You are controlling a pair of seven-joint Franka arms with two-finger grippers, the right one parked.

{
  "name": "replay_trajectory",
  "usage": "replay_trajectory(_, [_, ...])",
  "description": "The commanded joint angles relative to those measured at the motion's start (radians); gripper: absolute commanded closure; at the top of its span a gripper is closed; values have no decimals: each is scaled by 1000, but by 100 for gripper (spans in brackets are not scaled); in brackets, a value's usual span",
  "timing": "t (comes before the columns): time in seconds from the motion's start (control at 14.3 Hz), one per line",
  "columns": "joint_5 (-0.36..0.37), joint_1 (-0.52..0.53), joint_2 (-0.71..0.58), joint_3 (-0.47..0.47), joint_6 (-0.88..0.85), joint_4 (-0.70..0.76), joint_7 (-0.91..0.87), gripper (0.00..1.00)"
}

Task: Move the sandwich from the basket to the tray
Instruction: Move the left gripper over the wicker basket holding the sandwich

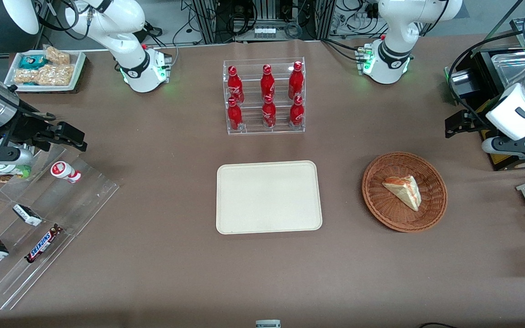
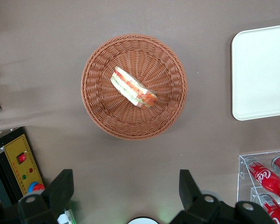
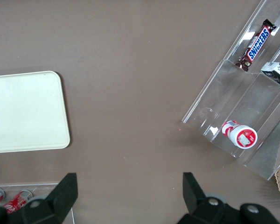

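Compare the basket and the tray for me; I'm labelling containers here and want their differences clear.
The basket is round, brown and woven; the tray is rectangular, cream and smooth. The basket holds the sandwich, while nothing lies on the tray. The basket lies toward the working arm's end of the table; the tray sits mid-table, nearer the front camera than the bottle rack. Both are shallow and rest flat. The gripper hangs open above the table beside the basket.

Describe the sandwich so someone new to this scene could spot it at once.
Start at the cream tray in the table's middle, then look toward the working arm's end to the round wicker basket. The sandwich lies in it: a pale wrapped wedge with red-orange and green filling, the only item there. The tool hangs open above the table beside the basket.
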Motion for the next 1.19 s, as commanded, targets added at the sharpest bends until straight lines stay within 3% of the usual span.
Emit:
replay_trajectory(0.0, [0,-1,20,-3,-13,24,-12,0])
replay_trajectory(0.7, [3,-1,80,-3,-2,7,-61,0])
replay_trajectory(1.12, [6,-1,75,-1,339,-293,-98,0])
